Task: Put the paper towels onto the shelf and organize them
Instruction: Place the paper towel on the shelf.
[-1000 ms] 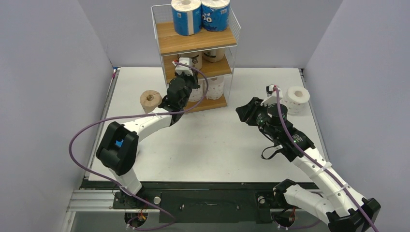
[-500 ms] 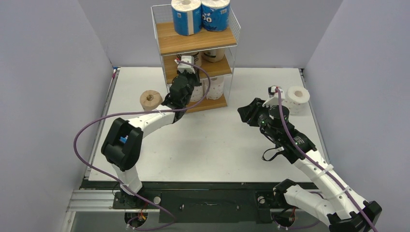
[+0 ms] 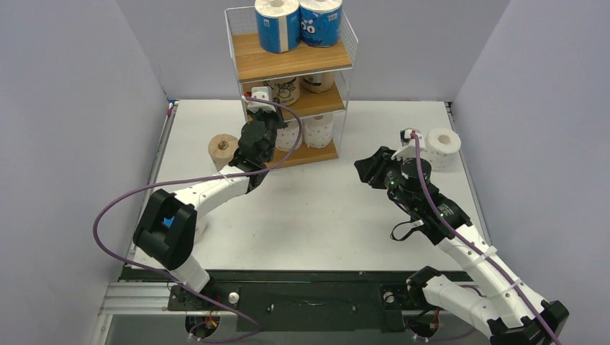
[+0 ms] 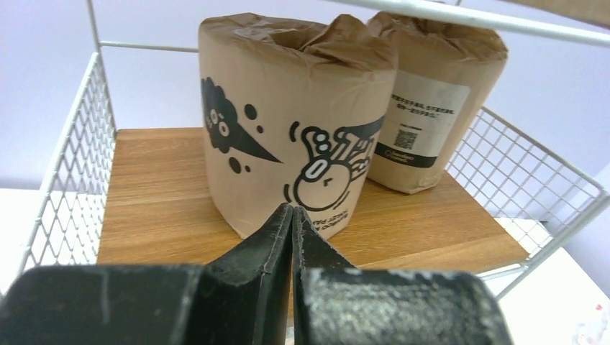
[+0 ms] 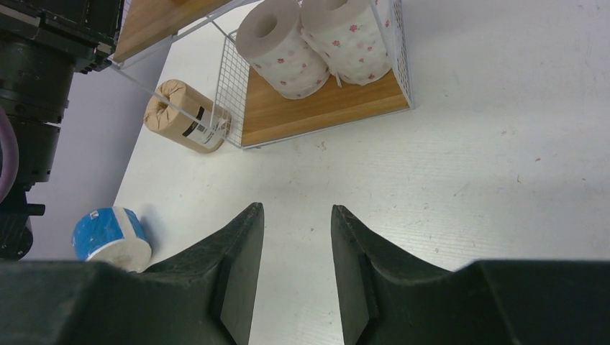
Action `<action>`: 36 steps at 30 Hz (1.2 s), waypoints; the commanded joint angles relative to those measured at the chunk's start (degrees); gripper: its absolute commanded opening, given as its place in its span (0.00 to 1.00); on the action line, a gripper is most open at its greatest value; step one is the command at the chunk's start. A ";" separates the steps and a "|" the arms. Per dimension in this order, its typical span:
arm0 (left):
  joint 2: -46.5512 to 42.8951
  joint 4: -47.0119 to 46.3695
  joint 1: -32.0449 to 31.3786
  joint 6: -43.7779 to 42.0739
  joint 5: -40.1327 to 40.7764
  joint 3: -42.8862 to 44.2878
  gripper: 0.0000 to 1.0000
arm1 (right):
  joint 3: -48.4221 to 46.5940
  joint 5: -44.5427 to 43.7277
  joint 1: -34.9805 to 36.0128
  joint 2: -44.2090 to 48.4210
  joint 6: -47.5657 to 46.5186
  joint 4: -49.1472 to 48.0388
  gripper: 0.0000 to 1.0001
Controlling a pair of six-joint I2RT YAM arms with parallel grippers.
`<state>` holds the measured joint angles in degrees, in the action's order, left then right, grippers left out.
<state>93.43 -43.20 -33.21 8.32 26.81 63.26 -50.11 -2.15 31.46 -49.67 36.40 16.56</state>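
Observation:
The shelf (image 3: pixel 291 63) stands at the back centre. Two blue rolls (image 3: pixel 277 23) stand on its top board, two tan rolls (image 3: pixel 286 90) on the middle board and two white rolls (image 3: pixel 319 129) on the bottom board. My left gripper (image 3: pixel 272 113) is shut and empty at the front of the middle tier; in the left wrist view its tips (image 4: pixel 291 210) sit right in front of the printed tan roll (image 4: pixel 288 129). My right gripper (image 3: pixel 365 167) is open and empty above bare table, as the right wrist view (image 5: pixel 297 212) shows.
A tan roll (image 3: pixel 223 149) lies on the table left of the shelf. A white roll (image 3: pixel 443 146) stands at the right, behind my right wrist. A blue roll (image 5: pixel 111 237) lies near the left arm's elbow, mostly hidden in the top view.
My left gripper has risen slightly at the front of the middle tier and shifted a little left. The right arm has barely moved.

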 commanded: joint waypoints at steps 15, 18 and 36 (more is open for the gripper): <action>8.29 -1.13 0.41 -4.53 7.02 9.66 0.05 | 0.35 -1.19 0.13 1.90 -1.19 -1.81 0.36; 9.30 -1.44 0.36 -4.07 6.85 10.28 0.05 | 0.57 -1.26 0.16 2.19 -1.25 -1.80 0.36; 13.74 -0.66 0.41 -2.98 5.88 14.39 0.07 | 1.47 -1.45 0.15 2.67 -1.16 -1.32 0.36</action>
<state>106.28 -42.94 -33.17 4.69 32.99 74.43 -48.73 -2.22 31.48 -48.25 36.18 16.75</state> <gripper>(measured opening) 0.064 0.362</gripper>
